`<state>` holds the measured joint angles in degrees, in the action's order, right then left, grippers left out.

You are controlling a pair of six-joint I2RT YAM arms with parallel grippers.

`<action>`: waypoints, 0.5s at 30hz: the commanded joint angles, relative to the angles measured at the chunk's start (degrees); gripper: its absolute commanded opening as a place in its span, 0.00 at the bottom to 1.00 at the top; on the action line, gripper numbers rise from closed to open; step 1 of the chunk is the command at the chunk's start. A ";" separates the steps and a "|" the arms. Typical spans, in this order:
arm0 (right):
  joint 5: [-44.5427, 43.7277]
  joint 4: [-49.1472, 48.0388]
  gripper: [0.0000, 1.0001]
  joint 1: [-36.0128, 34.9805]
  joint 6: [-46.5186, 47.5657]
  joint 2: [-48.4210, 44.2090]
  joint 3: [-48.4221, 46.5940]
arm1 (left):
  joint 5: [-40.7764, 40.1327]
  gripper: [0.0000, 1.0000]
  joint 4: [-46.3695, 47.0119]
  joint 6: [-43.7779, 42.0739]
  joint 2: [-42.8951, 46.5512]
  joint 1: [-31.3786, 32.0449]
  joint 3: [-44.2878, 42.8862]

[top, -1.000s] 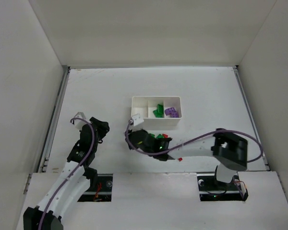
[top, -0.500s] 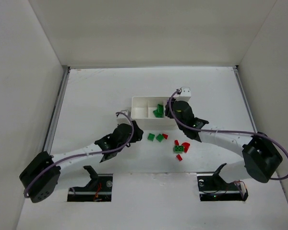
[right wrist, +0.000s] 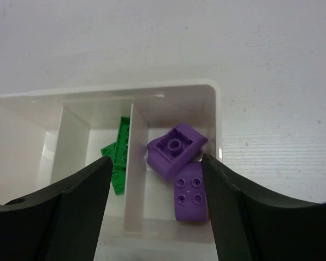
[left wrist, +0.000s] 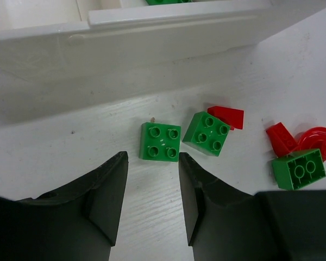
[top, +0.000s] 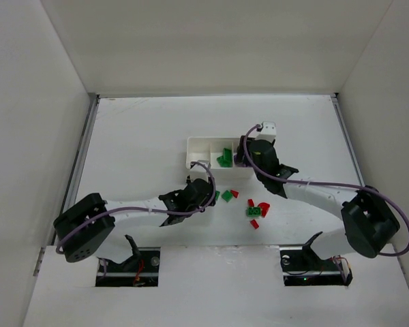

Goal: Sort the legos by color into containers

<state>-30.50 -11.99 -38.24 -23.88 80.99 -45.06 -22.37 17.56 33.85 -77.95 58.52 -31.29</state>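
- The left pincer (left wrist: 152, 168) hangs low over the table (left wrist: 49, 136), its fingers apart and nothing between them
- A green two-by-two brick (left wrist: 160, 141) lies flat just ahead of its fingertips, roughly centred on the gap
- A second green brick (left wrist: 206, 133) sits just right of the first, touching a red wedge (left wrist: 226, 117); further right lie more red pieces (left wrist: 307, 138) and a third green brick (left wrist: 298, 168)
- The white three-compartment tray (left wrist: 152, 32) stands beyond the bricks, its near wall straight ahead of this pincer
- The right pincer (right wrist: 156, 163) hovers above the tray's end compartment, fingers spread wide and empty; two purple bricks (right wrist: 176, 147) lie below it, one tilted on the other
- Green bricks (right wrist: 118, 155) fill the middle compartment to its left; the far compartment shows none
- Step in hand, as I judge it: picking the nearest green brick, purple looking settled
- Next move calls for a short advance and descent, closing squarely on the brick's sides without nudging its neighbour
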 commanded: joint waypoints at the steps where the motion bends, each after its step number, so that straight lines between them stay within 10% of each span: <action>1: 0.62 -1.28 0.74 -0.30 0.06 -3.73 -0.47 | -0.57 0.39 1.77 -2.38 -1.76 0.67 -2.99; 10: 2.11 4.42 0.47 -10.74 -4.94 -11.99 6.02 | -1.88 0.39 2.30 -5.37 -8.88 2.43 -5.89; 15: 1.32 8.99 0.48 -16.99 -9.77 -16.39 11.30 | -3.12 0.38 2.65 -5.63 -10.90 2.17 -6.33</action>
<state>-28.93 -6.85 -53.06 -29.54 66.89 -35.99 -23.40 18.28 29.56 -88.33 60.75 -35.24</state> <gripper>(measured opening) 0.470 0.380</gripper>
